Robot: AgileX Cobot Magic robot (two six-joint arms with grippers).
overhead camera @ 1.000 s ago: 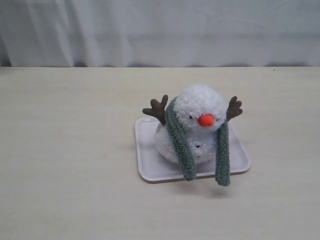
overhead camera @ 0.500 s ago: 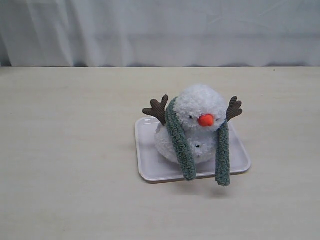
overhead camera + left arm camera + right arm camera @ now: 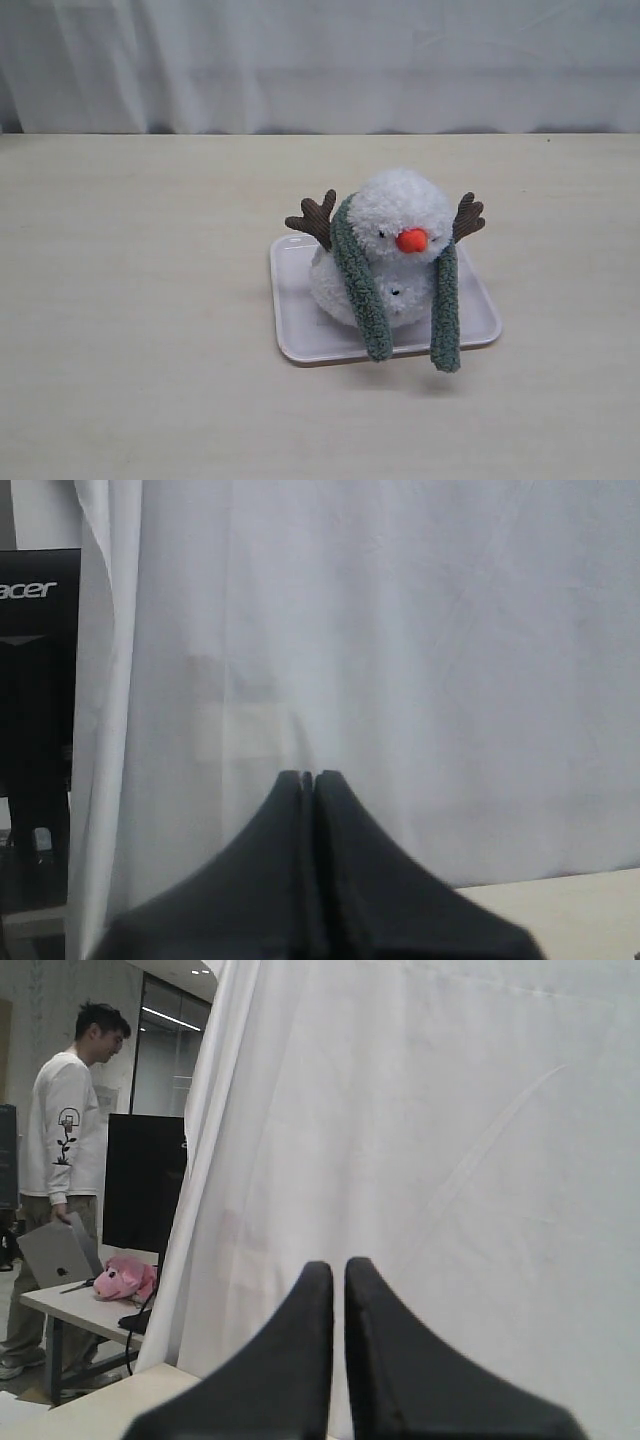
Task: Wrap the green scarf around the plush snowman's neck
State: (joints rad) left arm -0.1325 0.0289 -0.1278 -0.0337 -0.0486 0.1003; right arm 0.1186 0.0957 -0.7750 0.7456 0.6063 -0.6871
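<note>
The plush snowman (image 3: 395, 215) sits on a white tray (image 3: 295, 315) in the middle of the table, its orange nose facing front and its brown branch arms out at both sides. The green scarf (image 3: 360, 285) lies behind its neck, with both ends hanging down the front, one over each side; the right end dangles past the tray's front edge. Neither arm shows in the exterior view. My left gripper (image 3: 308, 777) is shut on nothing and points at a white curtain. My right gripper (image 3: 338, 1265) is also shut and empty, facing the same curtain.
A white curtain (image 3: 320, 60) closes off the back of the pale wooden table (image 3: 130, 300). In the right wrist view, a person (image 3: 65, 1140) stands beyond the curtain's edge by a desk with a pink plush toy (image 3: 122, 1278) and a dark monitor (image 3: 140, 1180).
</note>
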